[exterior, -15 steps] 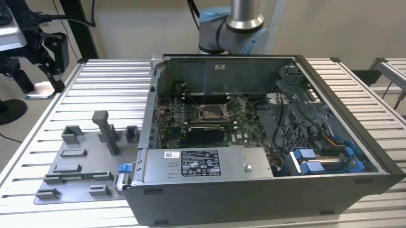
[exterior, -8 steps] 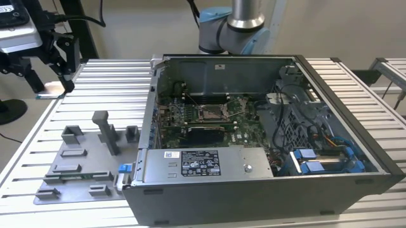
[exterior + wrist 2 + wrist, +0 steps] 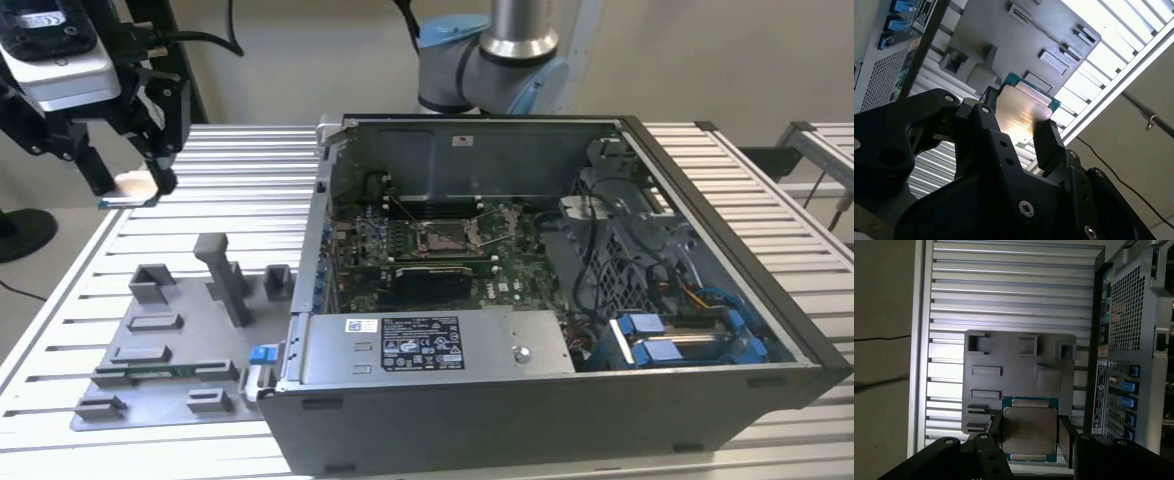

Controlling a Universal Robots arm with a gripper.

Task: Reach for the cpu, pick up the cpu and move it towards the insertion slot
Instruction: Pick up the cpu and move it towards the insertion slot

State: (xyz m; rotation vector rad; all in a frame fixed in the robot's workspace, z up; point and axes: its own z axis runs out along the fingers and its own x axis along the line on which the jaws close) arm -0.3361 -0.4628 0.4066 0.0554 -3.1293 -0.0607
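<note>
Hanging above the ribbed aluminium surface [image 3: 240, 185] at the exterior view's left, the black pincer [image 3: 130, 188] gripped the small flat square silver-beige cpu [image 3: 135, 185], well apart from the open grey computer case [image 3: 534, 420].

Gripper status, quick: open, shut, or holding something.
Gripper: shut on the cpu, which is clamped by its side edges between the two fingers.
</note>
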